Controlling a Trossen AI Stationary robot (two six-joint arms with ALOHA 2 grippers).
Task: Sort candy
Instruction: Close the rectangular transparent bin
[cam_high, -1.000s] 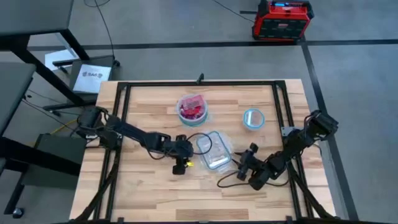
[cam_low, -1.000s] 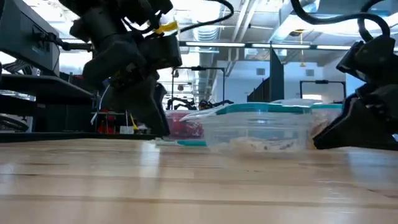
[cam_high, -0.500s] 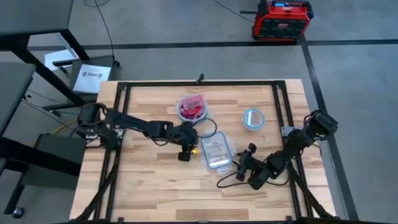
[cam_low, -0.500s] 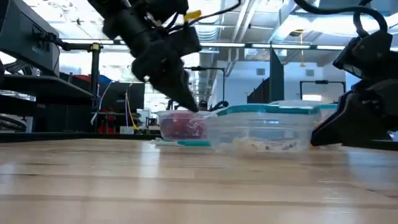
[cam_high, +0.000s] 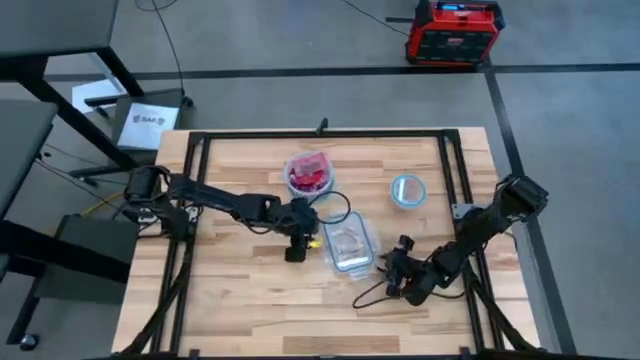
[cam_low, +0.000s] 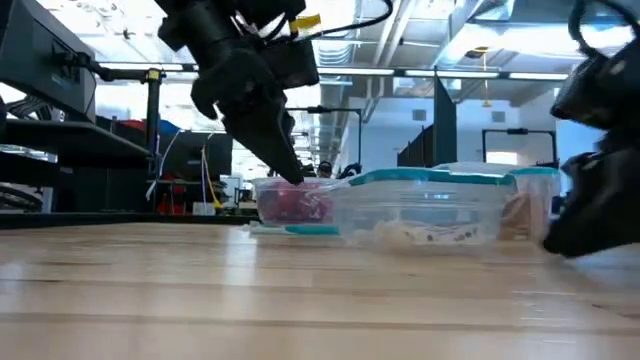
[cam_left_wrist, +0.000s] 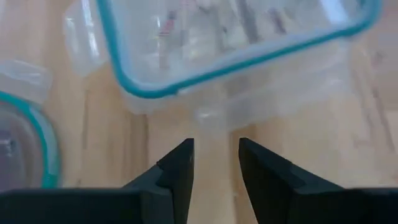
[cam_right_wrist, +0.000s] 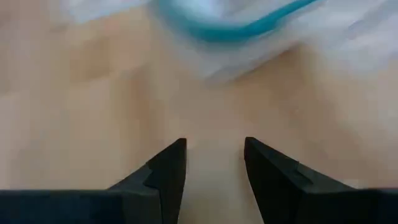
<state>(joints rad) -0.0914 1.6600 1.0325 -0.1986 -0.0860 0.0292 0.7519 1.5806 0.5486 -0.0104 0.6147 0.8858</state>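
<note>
Red candy (cam_high: 309, 176) fills the bowl (cam_high: 325, 186) near the bench's (cam_high: 230, 290) far edge, apparently already sorted by colour; pale candy (cam_left_wrist: 205, 25) lies in the clear tub (cam_high: 350, 246) mid-bench. A second bowl (cam_high: 407, 190) stands towards the right edge, its contents too small to tell. The left gripper (cam_left_wrist: 214, 163) hangs just beside the tub's left side, fingers (cam_left_wrist: 177, 168) slightly parted and empty, probably placed between tub and red bowl to shuttle pieces. The right gripper (cam_right_wrist: 213, 160) sits low near the tub's near-right corner, fingers (cam_right_wrist: 166, 168) parted and empty. The tub's long axis runs roughly from far edge to near edge, slightly skewed; single sweets' directions cannot be told.
</note>
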